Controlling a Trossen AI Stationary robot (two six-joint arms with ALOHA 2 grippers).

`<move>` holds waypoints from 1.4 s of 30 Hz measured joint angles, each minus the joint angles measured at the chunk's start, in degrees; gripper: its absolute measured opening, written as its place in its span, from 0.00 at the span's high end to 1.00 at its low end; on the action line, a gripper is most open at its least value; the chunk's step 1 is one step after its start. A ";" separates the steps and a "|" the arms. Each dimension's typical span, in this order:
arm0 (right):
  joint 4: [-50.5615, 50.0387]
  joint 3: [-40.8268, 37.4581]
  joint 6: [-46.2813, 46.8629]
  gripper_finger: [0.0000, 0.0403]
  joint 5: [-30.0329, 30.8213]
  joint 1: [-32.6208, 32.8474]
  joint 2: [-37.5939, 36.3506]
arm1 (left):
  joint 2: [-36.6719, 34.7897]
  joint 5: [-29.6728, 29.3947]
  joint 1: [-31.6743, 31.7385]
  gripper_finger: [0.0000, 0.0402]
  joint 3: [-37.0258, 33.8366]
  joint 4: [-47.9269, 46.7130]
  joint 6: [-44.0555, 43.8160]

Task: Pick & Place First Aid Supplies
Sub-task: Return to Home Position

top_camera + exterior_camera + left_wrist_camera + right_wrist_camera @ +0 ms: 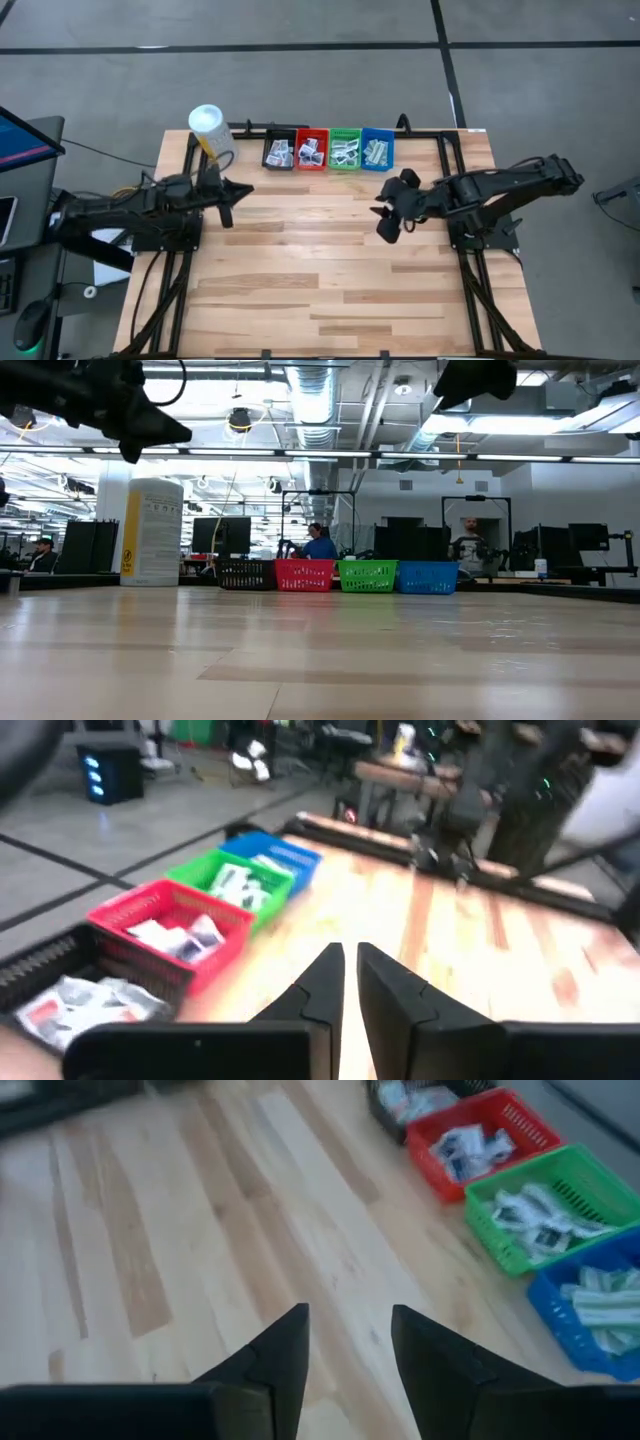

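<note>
Grey floor (330,25), ceiling ducts (318,400), bright lamps, desks with monitors (222,535).

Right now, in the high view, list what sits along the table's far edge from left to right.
White bottle → black bin → red bin → green bin → blue bin, each bin holding white packets.

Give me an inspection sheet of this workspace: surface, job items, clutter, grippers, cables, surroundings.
Surface: wooden table, bare in the middle.
Job's things: packets sorted in black bin, red bin, green bin, blue bin at the far edge.
Clutter: white-capped bottle beside the black bin.
Grippers: left gripper nearly closed, empty; right gripper open, empty; both above the table.
Cables: a thin cable runs off the table's left side.
Surroundings: people and monitors behind.
</note>
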 joint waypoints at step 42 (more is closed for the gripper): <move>63.70 -67.14 -9.35 0.65 -14.96 3.72 -50.32 | 9.19 -5.24 -21.07 0.97 0.00 1.16 -4.00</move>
